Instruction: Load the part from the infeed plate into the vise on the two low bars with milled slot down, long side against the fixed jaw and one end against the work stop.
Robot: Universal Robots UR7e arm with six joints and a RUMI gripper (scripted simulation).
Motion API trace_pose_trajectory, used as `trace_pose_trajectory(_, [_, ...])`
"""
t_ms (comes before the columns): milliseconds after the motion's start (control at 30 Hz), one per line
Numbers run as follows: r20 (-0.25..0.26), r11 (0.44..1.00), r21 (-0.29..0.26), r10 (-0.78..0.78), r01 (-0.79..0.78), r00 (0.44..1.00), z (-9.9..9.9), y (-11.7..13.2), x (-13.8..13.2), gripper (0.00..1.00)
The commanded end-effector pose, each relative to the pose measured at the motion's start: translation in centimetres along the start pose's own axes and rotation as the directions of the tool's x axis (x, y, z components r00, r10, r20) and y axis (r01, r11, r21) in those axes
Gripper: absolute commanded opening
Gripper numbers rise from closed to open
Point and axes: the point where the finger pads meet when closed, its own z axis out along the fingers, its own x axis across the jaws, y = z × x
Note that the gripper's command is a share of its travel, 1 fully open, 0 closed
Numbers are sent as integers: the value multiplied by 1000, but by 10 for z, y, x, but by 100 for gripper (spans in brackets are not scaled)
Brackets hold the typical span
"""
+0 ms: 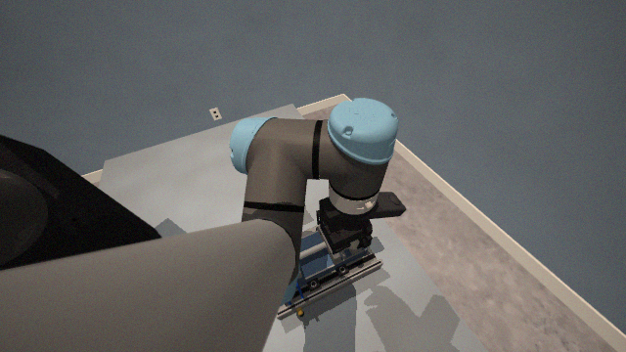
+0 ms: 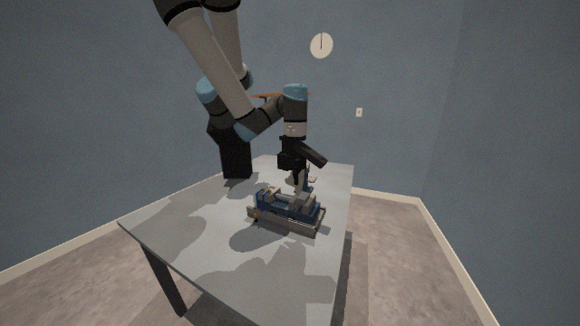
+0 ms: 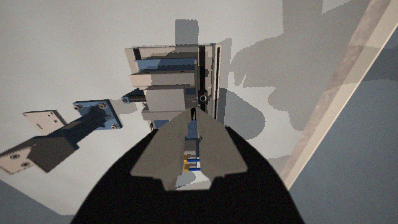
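Note:
The vise (image 3: 172,80) stands on the table, and it also shows in the exterior view (image 2: 286,207) and the top view (image 1: 333,271). A grey block (image 3: 167,99), which looks like the part, lies in the vise between the tan jaws. I cannot tell which way its slot faces. My gripper (image 3: 194,108) points down, a little above the near end of the vise beside that block. Its fingers are shut with nothing between them. It also shows in the exterior view (image 2: 300,181).
A blue V-block (image 3: 97,116) and a tan infeed plate (image 3: 44,120) with nothing on it lie left of the vise. The table edge and floor trim (image 3: 330,100) run close on the right. The arm hides most of the vise in the top view.

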Motion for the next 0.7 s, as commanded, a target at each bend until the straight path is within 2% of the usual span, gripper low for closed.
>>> trace_pose_trajectory(0, [-3, 1000, 5, 4, -4, 1000, 10, -3, 3, 0])
trace_pose_trajectory(667, [-3, 1000, 5, 4, -4, 1000, 20, -3, 3, 0])
